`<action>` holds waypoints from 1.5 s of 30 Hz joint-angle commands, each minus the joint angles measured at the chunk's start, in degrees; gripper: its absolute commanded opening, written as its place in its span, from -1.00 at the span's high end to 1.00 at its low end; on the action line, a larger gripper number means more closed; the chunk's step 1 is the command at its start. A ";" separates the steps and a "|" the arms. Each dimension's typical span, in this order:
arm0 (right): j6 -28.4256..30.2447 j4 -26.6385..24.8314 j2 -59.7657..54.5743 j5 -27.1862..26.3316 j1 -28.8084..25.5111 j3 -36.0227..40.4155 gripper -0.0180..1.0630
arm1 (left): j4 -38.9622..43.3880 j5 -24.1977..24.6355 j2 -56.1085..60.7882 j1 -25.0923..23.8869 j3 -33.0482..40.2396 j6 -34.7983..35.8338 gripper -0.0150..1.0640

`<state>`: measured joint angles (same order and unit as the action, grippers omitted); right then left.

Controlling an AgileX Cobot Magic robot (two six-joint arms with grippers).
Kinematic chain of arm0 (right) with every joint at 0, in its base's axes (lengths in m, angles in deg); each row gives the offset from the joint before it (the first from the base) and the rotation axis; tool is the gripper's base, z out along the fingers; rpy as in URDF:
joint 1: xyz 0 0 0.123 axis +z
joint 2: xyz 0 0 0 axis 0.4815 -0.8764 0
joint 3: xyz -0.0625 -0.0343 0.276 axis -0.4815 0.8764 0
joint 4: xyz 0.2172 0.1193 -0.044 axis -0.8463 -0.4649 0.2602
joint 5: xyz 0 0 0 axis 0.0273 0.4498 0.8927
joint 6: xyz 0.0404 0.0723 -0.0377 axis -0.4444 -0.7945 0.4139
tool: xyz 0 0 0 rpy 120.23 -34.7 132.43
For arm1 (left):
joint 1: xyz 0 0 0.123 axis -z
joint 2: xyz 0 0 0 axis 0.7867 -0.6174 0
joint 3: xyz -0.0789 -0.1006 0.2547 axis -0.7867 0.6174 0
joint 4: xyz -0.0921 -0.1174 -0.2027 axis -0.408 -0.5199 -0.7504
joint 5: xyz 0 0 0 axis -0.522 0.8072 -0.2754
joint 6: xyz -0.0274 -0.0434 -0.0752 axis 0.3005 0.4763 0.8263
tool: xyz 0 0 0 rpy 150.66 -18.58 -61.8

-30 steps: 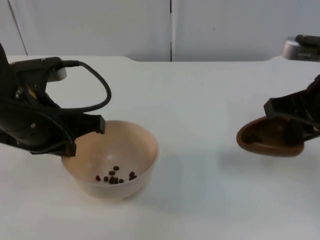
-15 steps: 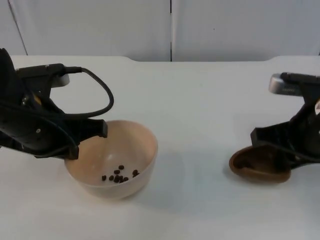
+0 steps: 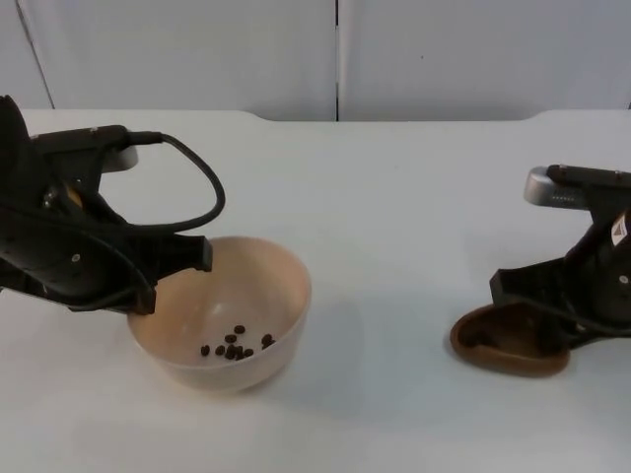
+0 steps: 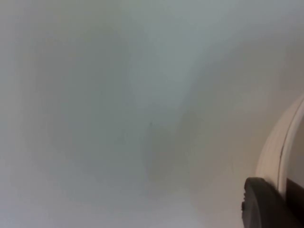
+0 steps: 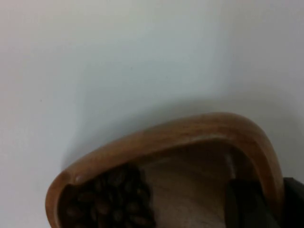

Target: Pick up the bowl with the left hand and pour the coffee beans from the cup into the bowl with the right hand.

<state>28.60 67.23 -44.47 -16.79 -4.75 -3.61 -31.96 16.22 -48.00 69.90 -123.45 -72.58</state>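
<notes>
A beige bowl (image 3: 251, 291) with several coffee beans (image 3: 235, 347) in its bottom is at the left of the table. My left gripper (image 3: 163, 281) is shut on the bowl's left rim (image 4: 281, 152), one fingertip (image 4: 266, 204) inside it. At the right, my right gripper (image 3: 552, 330) is shut on a brown wooden cup (image 3: 498, 347), standing on the table with its mouth facing up. The right wrist view shows the cup's rim (image 5: 190, 135) and more coffee beans (image 5: 107, 199) lying inside it, with a fingertip (image 5: 247, 204) within the rim.
The white table (image 3: 394, 197) runs back to the grey partition wall (image 3: 444, 59). A wide bare stretch lies between bowl and cup.
The right gripper has carried the cup down onto the table and a little nearer. The bowl dropped slightly a second ago and has stayed put since.
</notes>
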 commanded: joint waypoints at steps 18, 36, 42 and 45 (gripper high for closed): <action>-1.32 -1.48 0.10 -1.95 -0.37 0.34 0.21 | 1.89 2.90 -0.40 -0.15 0.16 0.13 -0.16; 0.93 -1.27 12.46 2.64 -0.37 0.34 -0.34 | 2.01 6.82 19.54 -0.15 0.16 0.25 -0.22; 5.31 -1.27 25.98 6.25 -0.37 0.34 -0.34 | 2.75 8.11 30.60 -0.15 0.16 0.25 -0.22; 7.83 -1.27 34.70 6.93 -0.12 0.34 -0.34 | 3.84 9.00 37.35 -0.15 0.16 0.25 -0.22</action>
<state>34.60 65.71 -13.89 -10.80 -4.75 -3.61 -28.98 24.36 -14.03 69.90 -123.32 -72.58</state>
